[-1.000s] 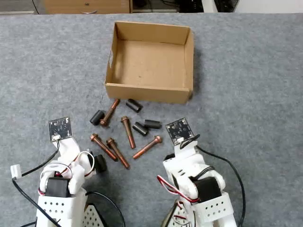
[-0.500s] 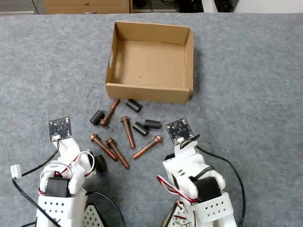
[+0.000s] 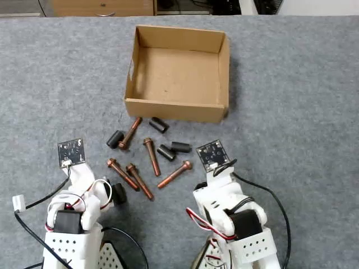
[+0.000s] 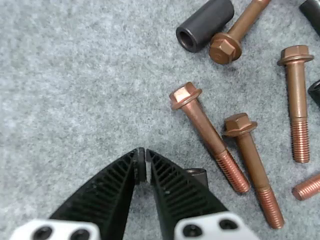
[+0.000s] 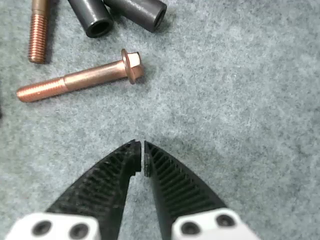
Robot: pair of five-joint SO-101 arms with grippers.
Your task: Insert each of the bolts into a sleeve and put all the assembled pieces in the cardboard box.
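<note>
Nothing moved | left jaws, right jaws closed, empty | one sleeve (image 4: 196, 173) half hidden behind left jaws

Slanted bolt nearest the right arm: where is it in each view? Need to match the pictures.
High view: slanted bolt lies close beside the right arm, head end nearer it.
Left wrist view: just its threaded tip, past two side-by-side bolts.
Right wrist view: whole, ahead of the right fingers.
Shared landmark: the neighbouring bolt whose threaded end points toward it.
</note>
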